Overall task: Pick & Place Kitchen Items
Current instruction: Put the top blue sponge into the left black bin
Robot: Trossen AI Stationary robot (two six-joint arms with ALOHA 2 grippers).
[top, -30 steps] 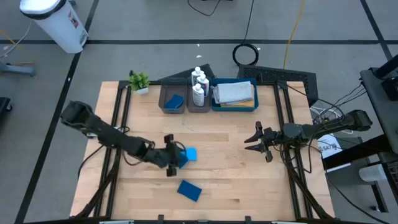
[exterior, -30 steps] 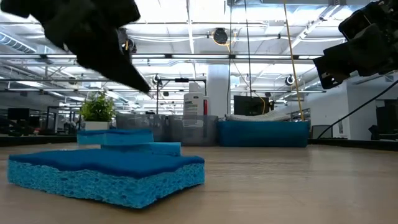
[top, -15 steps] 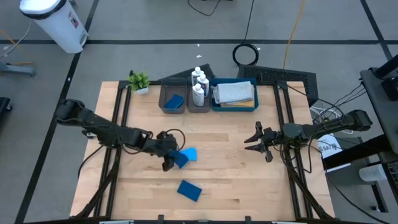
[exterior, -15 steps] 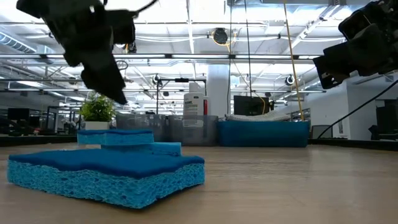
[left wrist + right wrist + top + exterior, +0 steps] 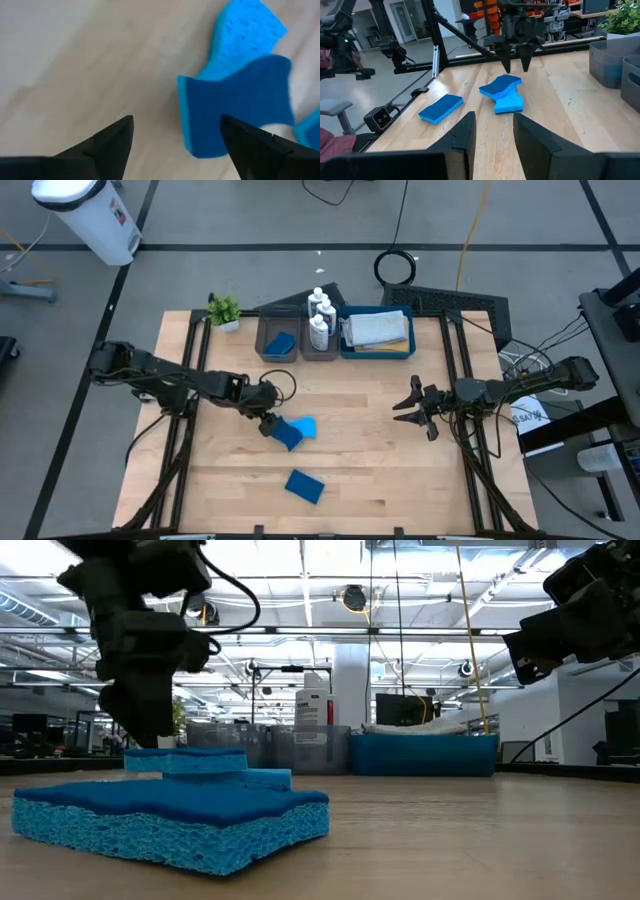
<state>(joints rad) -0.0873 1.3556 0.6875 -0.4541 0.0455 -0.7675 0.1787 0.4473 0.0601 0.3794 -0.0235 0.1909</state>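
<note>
Task partly done: one sponge (image 5: 280, 343), bottles (image 5: 319, 319) and a cloth (image 5: 377, 329) already sit in the trays (image 5: 345, 348). Two stacked sponges (image 5: 293, 430) and another sponge (image 5: 305, 485) remain on the tabletop (image 5: 380, 460). Left tool (image 5: 268, 424) open, empty, beside the stack; right tool (image 5: 408, 404) waits, slightly parted, empty.

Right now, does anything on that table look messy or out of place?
Yes: two blue sponges lie stacked crookedly mid-table, dark one askew atop the lighter, right by the left tool. A third sponge sits alone near the front edge, while a fourth is in a grey tray.
</note>
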